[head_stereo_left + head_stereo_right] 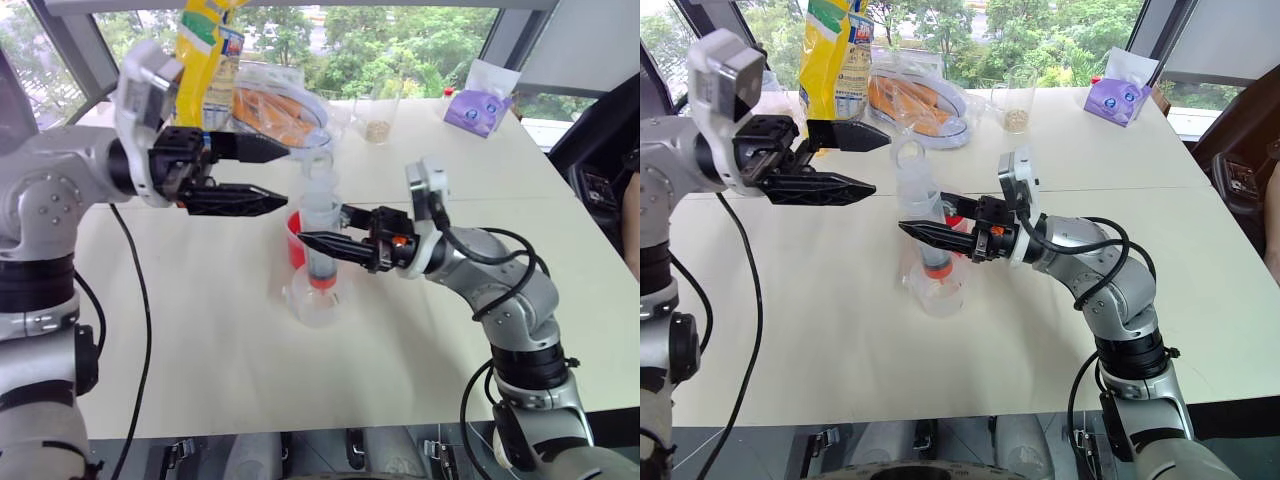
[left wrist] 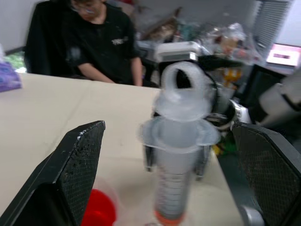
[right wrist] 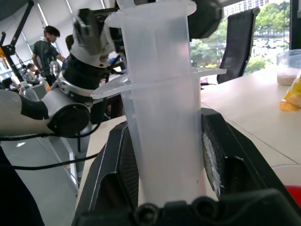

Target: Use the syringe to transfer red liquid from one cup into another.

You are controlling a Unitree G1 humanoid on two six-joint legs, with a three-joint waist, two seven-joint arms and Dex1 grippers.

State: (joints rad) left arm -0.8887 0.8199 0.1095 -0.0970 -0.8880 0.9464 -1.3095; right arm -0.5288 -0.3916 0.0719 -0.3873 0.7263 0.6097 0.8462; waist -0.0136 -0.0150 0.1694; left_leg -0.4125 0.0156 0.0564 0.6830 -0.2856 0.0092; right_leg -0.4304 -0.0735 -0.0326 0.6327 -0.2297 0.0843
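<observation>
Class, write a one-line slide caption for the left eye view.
Right claw holds the syringe upright over the short clear beaker, the red beaker behind, while the open left claw hovers beside the plunger.

I can't read any text from here. The yellow bag at the far left of the table carries print, the syringe graduation marks, both illegible.
</observation>
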